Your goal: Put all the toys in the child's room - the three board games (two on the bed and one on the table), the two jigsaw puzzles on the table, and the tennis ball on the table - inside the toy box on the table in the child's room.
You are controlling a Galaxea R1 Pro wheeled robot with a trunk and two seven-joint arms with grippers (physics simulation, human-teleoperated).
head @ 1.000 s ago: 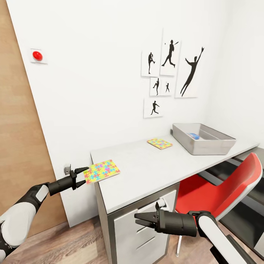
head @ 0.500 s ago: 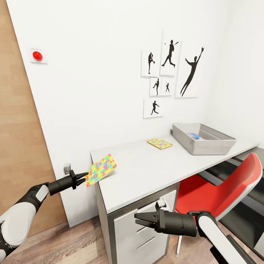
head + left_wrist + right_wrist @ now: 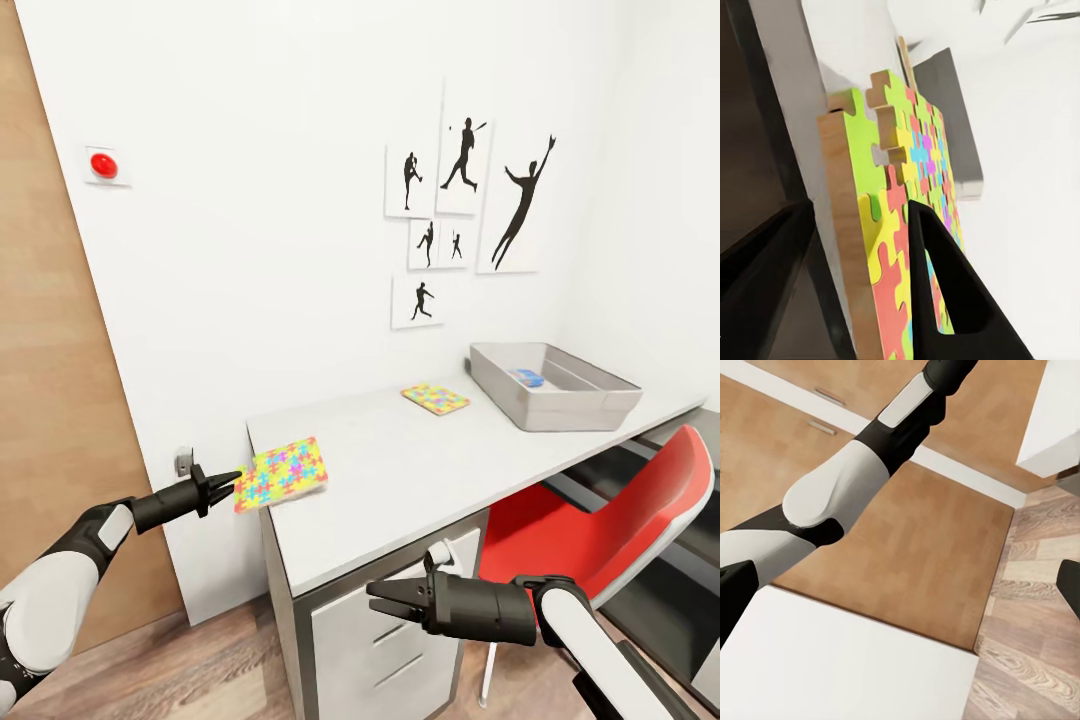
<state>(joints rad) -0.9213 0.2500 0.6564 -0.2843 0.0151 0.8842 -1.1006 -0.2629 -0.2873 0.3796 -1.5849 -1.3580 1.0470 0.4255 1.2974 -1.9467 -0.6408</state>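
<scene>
One jigsaw puzzle [image 3: 281, 473] pinched at its edge by left gripper [image 3: 226, 485].
Right gripper [image 3: 388, 598] idled part-open; best kept level, carried toward far toy box [image 3: 556, 385].

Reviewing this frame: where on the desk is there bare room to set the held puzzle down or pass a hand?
Bare: the white desk between the puzzle gripped by the left hand at the desk's corner, the second puzzle near the wall, and the grey bin. Crowded: the far end by the bin, with the red chair tucked alongside.
</scene>
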